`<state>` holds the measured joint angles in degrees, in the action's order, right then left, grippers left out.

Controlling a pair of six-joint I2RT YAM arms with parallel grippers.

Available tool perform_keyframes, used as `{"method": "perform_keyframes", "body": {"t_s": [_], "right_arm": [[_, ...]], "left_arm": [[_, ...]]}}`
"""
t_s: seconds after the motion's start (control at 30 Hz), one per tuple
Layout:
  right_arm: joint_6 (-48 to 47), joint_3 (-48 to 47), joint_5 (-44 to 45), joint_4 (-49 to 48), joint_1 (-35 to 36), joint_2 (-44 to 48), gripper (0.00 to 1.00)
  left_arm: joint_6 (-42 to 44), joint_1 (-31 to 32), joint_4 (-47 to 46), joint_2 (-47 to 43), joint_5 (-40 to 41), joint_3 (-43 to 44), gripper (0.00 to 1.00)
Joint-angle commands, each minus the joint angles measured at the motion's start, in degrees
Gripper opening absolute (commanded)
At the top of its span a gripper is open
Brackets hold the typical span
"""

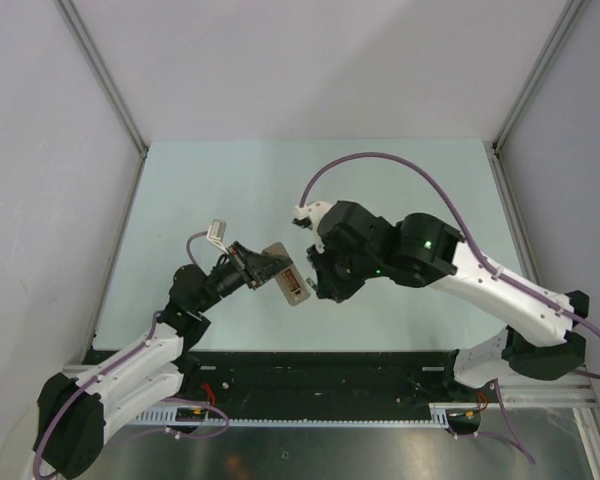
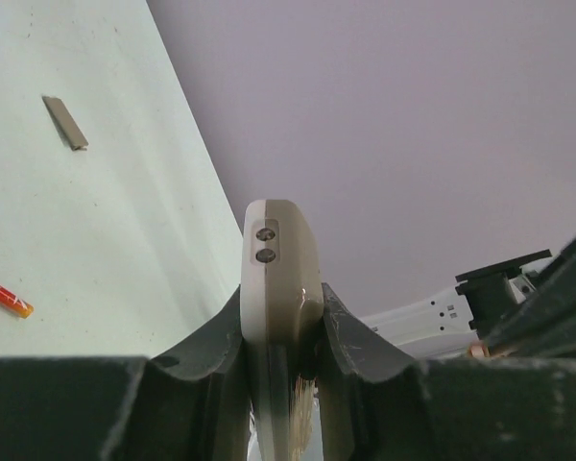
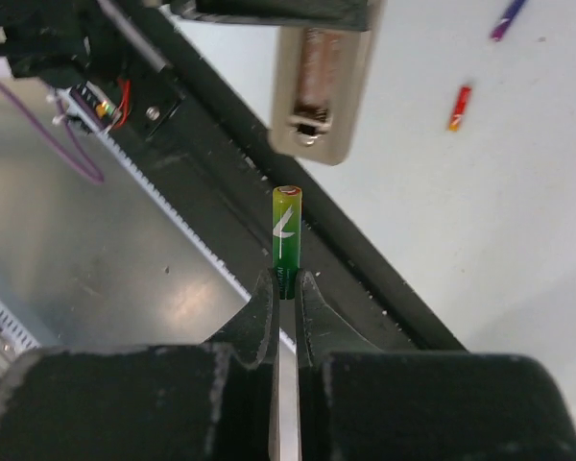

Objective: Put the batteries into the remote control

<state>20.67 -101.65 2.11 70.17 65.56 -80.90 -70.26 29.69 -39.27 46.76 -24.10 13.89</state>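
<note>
Green at the tip of the right claw [image 3: 285,281]: pinched the green battery [image 3: 286,229] by its lower end, jaws narrow around it, top pointing at the open compartment of the remote control [image 3: 323,86], near but not touching. Clamped the remote control edgewise in the left claw [image 2: 280,331], raised off the worktop [image 3: 518,250]. Saw the red battery [image 3: 459,107], the blue battery [image 3: 507,17] and a grey cover [image 2: 65,122] lying apart on the worktop.

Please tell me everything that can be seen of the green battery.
The green battery is a slim glossy cylinder, green at the base, fading to yellow near its free end, with a white mark on its side. The right gripper pinches its lower end. Its tip points at the open bay of the remote control, apart from it.
</note>
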Motion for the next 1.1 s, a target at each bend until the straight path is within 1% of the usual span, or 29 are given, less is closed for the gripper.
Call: {"method": "perform_keyframes", "body": {"t_s": [0.0, 0.03, 0.1, 0.33, 0.47, 0.67, 1.07], "right_arm": [[2.01, -5.57, -1.58, 10.25, 3.08, -6.01, 0.0], [2.01, -6.1, -3.5, 10.25, 3.34, -6.63, 0.0], [1.75, -6.46, -4.13, 9.9, 3.35, -8.56, 0.0], [0.25, -6.99, -3.95, 6.74, 1.42, -11.64, 0.0], [-0.54, -6.99, -4.31, 4.63, 0.27, -13.4, 0.0], [-1.42, -8.92, -4.57, 3.13, -0.52, -15.68, 0.0], [-0.89, -8.75, -3.78, -0.65, -0.78, -17.1, 0.0]], "left_arm": [[1.44, 0.28, -2.13, 0.43, 1.24, 2.55, 0.0], [1.27, 0.45, -2.13, 0.52, 1.42, 2.37, 0.0], [1.27, 0.98, -2.22, 0.35, 2.03, 2.11, 0.0], [1.26, 1.86, -2.13, -0.53, 2.74, 1.58, 0.0], [1.26, 2.04, -2.13, -0.88, 1.69, 1.4, 0.0], [0.65, 2.3, -2.13, -1.94, 1.68, 0.88, 0.0], [-0.05, 2.65, -2.13, -2.64, 1.51, 1.31, 0.0]]}}
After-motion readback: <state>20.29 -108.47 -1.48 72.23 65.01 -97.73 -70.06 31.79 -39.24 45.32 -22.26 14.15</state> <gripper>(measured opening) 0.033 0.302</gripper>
